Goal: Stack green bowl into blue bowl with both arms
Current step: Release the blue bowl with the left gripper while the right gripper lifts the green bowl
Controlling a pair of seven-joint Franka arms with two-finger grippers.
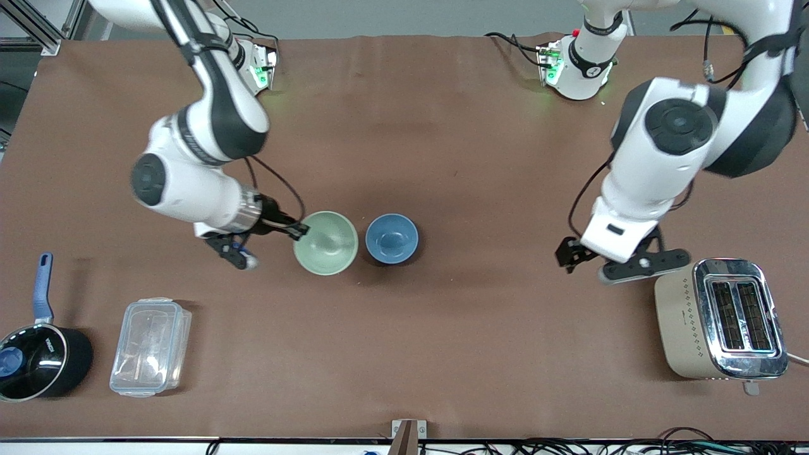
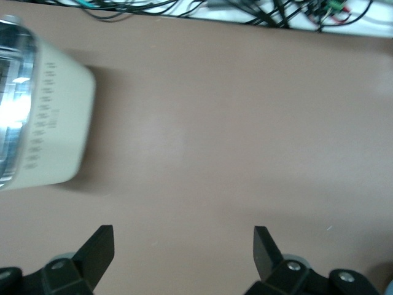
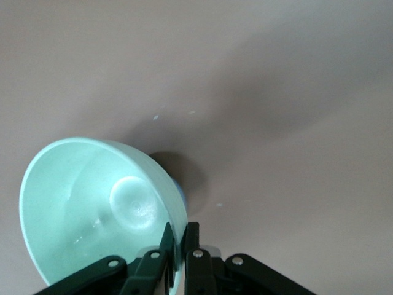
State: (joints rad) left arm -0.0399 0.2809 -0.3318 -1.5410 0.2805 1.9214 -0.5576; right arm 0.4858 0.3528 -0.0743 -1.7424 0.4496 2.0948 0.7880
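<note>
Toaster (image 1: 720,319) at left arm's end; saucepan (image 1: 38,360) w/ clear box (image 1: 150,346) beside it at right arm's end.

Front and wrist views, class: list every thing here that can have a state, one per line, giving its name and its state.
green bowl: upright, tilted, rim clamped by the right gripper
blue bowl: upright, empty, beside the green bowl
right gripper: shut on the green bowl's rim
left gripper: open, holding nothing, over the table beside the toaster
toaster: slots empty
plastic container: lid on
saucepan: upright
</note>
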